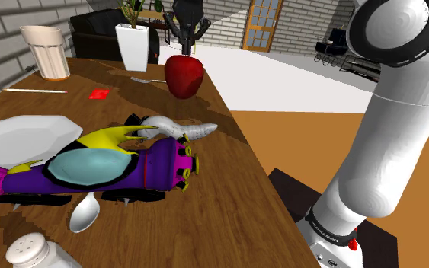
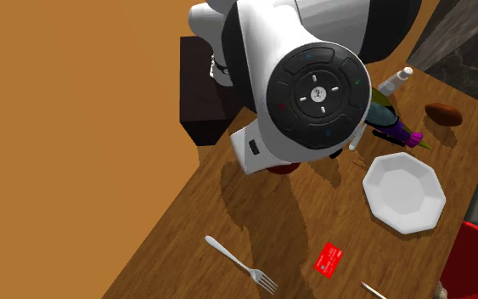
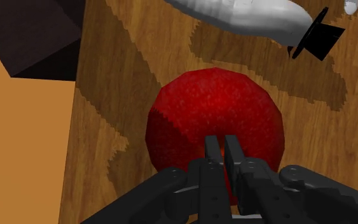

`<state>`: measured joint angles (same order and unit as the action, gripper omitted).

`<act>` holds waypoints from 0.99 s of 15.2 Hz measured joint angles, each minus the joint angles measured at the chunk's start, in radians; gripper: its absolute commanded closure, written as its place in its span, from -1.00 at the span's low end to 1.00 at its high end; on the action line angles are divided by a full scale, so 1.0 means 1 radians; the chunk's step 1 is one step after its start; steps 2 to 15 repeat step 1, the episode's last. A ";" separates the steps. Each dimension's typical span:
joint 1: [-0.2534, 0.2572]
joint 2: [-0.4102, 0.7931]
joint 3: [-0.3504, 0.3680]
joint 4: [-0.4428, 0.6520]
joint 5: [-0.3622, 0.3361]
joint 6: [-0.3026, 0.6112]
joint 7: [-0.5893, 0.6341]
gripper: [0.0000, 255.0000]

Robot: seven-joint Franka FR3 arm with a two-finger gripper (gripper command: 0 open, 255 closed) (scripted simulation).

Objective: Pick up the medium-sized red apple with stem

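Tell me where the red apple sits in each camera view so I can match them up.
Shoulder view: the red apple is at upper middle, just below the gripper, near the wooden table's right edge.
Second exterior view: a dark red sliver peeks out under the arm, near the centre.
Wrist view: at the centre, just beyond the fingertips.
Shared landmark: the table edge beside the apple.

apple (image 1: pixel 184 76) on table (image 1: pixel 232 164) near edge | gripper (image 1: pixel 185 49) directly above apple | fork (image 1: pixel 148 78) beside apple | plate (image 1: pixel 22 137) beside toy (image 1: pixel 121 164)
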<state>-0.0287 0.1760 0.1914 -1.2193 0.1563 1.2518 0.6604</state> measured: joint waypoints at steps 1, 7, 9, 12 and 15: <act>0.001 0.005 0.001 0.016 0.000 -0.011 0.003 1.00; 0.001 0.005 0.001 0.016 0.000 -0.011 0.003 1.00; 0.001 0.005 0.001 0.016 0.000 -0.011 0.003 1.00; 0.001 0.005 0.001 0.016 0.000 -0.011 0.003 1.00; 0.001 0.005 0.001 0.016 0.000 -0.011 0.003 1.00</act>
